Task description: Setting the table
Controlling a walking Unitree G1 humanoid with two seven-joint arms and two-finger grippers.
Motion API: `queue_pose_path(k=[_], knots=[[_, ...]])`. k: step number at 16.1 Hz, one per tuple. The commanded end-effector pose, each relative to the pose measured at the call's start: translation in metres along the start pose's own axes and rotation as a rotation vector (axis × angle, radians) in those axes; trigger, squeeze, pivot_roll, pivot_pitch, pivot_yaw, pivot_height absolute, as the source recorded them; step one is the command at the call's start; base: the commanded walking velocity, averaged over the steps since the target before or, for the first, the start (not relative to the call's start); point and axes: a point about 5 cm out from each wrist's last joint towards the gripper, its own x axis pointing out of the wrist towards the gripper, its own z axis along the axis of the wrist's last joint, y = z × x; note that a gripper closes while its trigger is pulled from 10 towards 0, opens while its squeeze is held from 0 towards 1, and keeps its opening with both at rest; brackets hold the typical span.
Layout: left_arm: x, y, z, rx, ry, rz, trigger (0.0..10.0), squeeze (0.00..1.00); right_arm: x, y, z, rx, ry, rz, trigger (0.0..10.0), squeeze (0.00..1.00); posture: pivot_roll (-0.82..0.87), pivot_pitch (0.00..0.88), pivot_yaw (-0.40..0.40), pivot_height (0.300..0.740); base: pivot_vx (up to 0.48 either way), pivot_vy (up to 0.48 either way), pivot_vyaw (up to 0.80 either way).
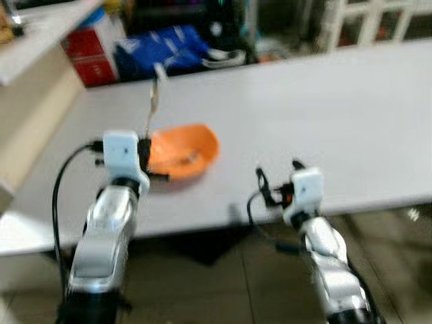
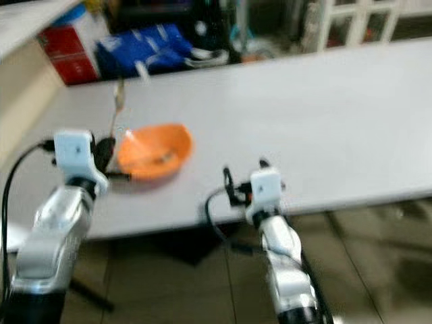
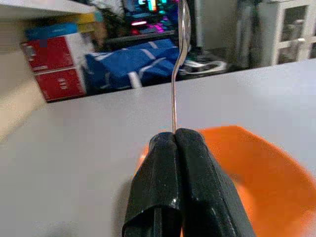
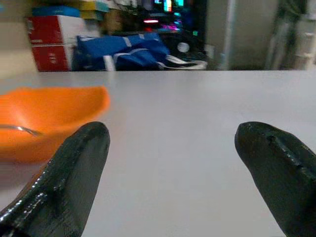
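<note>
Left gripper clamps your spoon upright beside the orange bowl, ready for placing; right gripper gapes, unladen.

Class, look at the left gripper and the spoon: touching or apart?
Touching. In the left wrist view the left gripper is shut on the spoon handle.

Two silver arms, white boxy wrist modules, black looping cables; left gripper and right gripper glossy black fingers
</note>
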Motion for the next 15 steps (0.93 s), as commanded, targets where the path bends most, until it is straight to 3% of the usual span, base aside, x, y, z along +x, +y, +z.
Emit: queue_pose_path(k=[1,9,11,14,15], knots=[[0.001,0.007,0.003,-0.001,0.001,0.018,10.0,0.01,0.003,0.008,0.005,0.006,-0.022,0.022,10.0,0.00,-0.12,0.000,0.128,0.740,0.000,0.000,0.00],[0.032,0.020,0.049,0.074,0.023,-0.071,10.0,0.00,0.005,0.010,0.005,0.012,-0.025,0.026,10.0,0.00,-0.12,0.000,0.135,0.740,0.000,0.000,0.00],[0.034,0.020,0.049,0.091,0.065,-0.109,10.0,0.00,0.005,0.011,0.005,0.012,-0.025,0.025,10.0,0.00,-0.12,0.000,0.137,0.740,0.000,0.000,0.00],[0.035,0.015,0.038,0.158,0.222,-0.251,10.0,0.00,0.005,0.010,0.005,0.013,-0.023,0.024,10.0,0.00,-0.12,0.000,0.140,0.740,0.000,0.000,0.00],[0.036,0.015,0.034,0.213,0.254,-0.281,10.0,0.00,0.005,0.011,0.005,0.013,-0.023,0.024,10.0,0.00,-0.11,0.000,0.141,0.740,0.000,0.000,0.00]])
